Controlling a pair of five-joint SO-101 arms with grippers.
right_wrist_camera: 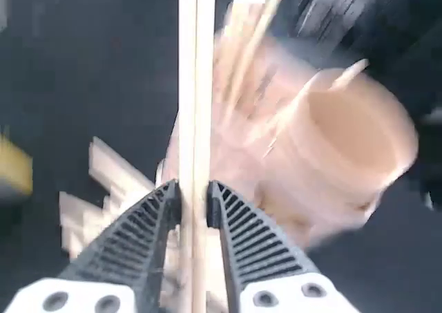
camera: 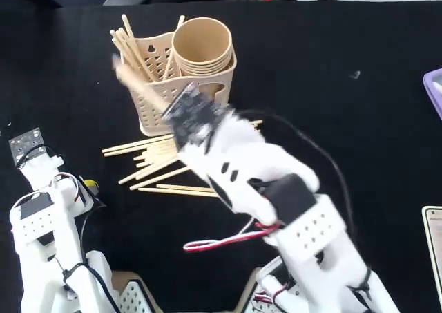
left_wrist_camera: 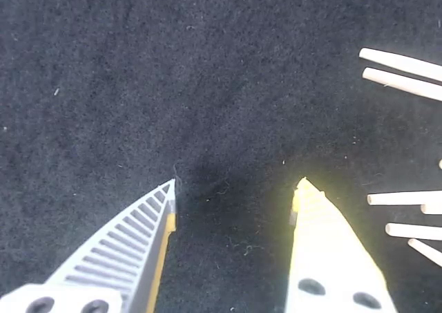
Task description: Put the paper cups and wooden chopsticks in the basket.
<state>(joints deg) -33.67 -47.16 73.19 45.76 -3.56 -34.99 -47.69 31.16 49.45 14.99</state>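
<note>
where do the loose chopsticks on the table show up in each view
High view: the loose chopsticks lie fanned on the table in front of the basket.
Left wrist view: their ends poke in beyond the open left pincer.
Right wrist view: blurred pale sticks behind the right pincer, shut on held chopsticks.
Shared landmark: the basket, in the high and right wrist views.

A beige slotted plastic basket (camera: 155, 116) stands upright. A nested stack of tan paper cups (camera: 202, 42) sits mouth-up inside it, with several pale wooden chopsticks (camera: 130, 45) leaning beside them. A loose pile of chopsticks (camera: 148, 162) lies flat just in front of the basket. A pair of chopsticks (right_wrist_camera: 193, 85), pinched in the right gripper (right_wrist_camera: 193, 187), slants across the basket's front.
</note>
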